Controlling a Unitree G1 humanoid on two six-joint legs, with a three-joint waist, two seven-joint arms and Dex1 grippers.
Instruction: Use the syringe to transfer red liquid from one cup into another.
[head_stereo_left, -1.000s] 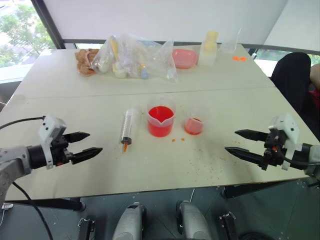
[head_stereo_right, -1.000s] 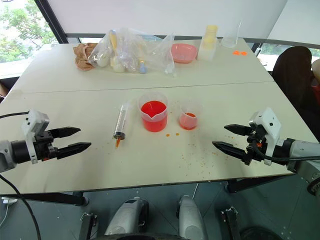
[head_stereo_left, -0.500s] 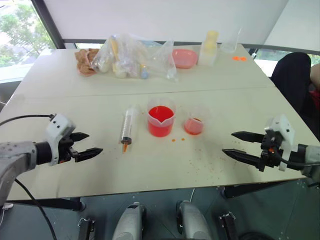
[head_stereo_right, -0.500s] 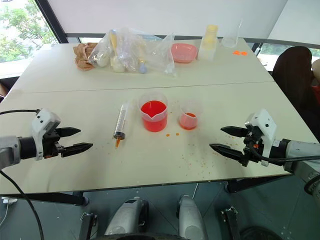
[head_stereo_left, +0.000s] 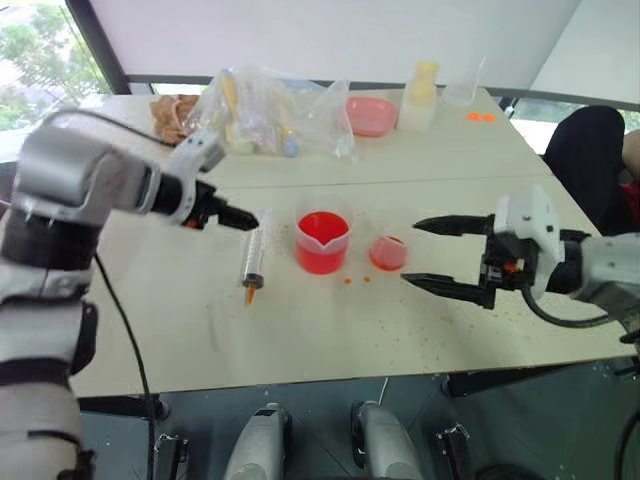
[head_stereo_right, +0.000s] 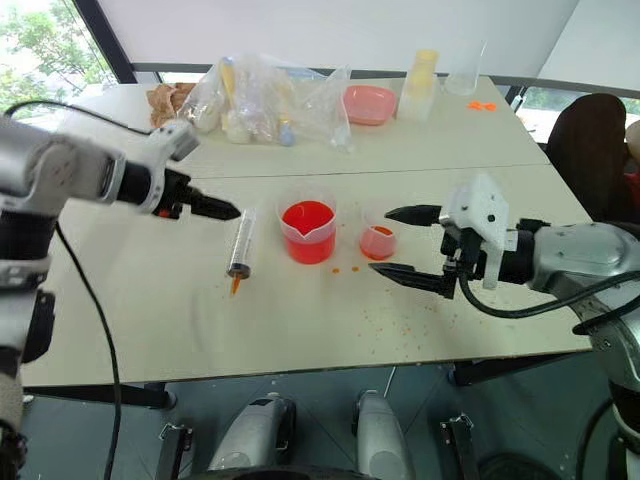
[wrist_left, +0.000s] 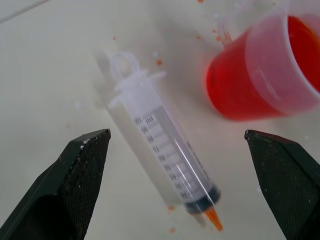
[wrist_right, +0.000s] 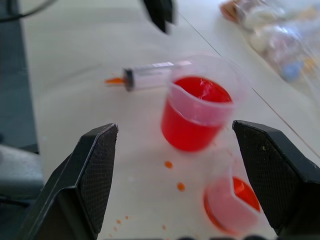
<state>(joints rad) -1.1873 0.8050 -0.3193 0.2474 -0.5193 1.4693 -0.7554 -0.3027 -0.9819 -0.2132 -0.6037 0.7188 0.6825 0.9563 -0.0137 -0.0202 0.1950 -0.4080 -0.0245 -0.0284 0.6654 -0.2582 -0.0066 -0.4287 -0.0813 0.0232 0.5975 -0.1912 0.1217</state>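
Observation:
The syringe (head_stereo_left: 255, 252) lies flat on the table, left of the cups, with its orange tip toward the front edge. To its right stands the spouted beaker (head_stereo_left: 322, 243), holding red liquid (head_stereo_left: 320, 226). The small cup (head_stereo_left: 386, 252), with a little red at its bottom, is further right. My left gripper (head_stereo_left: 247, 221) is open. It hovers over the syringe's (wrist_left: 165, 152) plunger end, pointing down at it, and holds nothing. My right gripper (head_stereo_left: 409, 253) is open and empty just right of the small cup (wrist_right: 227, 200), fingers pointing left toward the beaker (wrist_right: 196, 107).
Along the table's back stand clear plastic bags (head_stereo_left: 265, 108) of items, a pink bowl (head_stereo_left: 368, 116), a pale bottle (head_stereo_left: 419, 92) and a brown object (head_stereo_left: 170, 122). Orange specks (head_stereo_left: 430, 335) dot the table near the front. A person (head_stereo_left: 595, 165) sits at the far right.
My left arm swung up from the near left edge and in over the syringe. My right gripper moved left to beside the small cup.

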